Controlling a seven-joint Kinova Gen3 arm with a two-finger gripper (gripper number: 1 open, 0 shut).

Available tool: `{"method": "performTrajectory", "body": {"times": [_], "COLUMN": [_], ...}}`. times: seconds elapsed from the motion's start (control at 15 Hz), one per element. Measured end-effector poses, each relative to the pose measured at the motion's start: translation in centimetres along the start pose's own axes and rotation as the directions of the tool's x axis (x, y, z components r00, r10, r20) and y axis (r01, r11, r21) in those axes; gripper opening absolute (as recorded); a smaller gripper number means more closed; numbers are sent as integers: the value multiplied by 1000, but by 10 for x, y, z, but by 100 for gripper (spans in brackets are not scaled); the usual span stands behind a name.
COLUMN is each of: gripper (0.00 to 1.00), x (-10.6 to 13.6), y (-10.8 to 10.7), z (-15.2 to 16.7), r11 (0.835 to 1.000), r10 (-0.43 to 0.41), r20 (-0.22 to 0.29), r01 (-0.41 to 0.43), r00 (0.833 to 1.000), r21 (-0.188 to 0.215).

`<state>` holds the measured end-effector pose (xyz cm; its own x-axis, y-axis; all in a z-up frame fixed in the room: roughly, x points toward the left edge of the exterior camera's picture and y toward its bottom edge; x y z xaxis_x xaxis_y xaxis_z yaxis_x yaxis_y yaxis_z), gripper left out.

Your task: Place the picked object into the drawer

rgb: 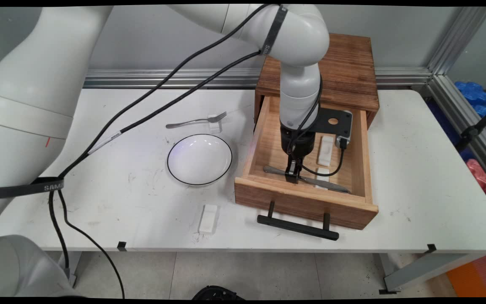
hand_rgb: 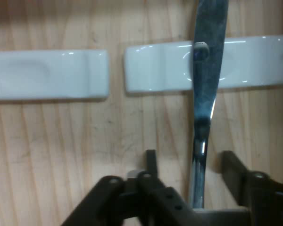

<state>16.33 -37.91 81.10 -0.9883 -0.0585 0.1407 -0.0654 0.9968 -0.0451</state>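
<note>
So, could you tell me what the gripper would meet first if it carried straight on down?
The gripper, open, would probably meet the knife lying between its fingers, then the drawer floor.

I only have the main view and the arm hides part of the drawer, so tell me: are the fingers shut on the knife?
Observer: No. In the hand view the gripper is open, with one finger on each side of the knife and neither touching it.
Operator: What is the knife lying on?
Observer: Its blade crosses a white rest on the drawer floor. A second rest lies end to end with that one, a gap between them, and has nothing on it.
</note>
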Motion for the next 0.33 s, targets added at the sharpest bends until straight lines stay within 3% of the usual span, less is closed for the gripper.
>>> {"method": "performTrajectory", "body": {"times": [0.33], "gripper": [100], "x": [4], "y": [-6], "z": [-5], "r11": [1000], "r10": [5], "r20": [-12], "r01": [-5], "r00": [1000], "r21": [6]}}
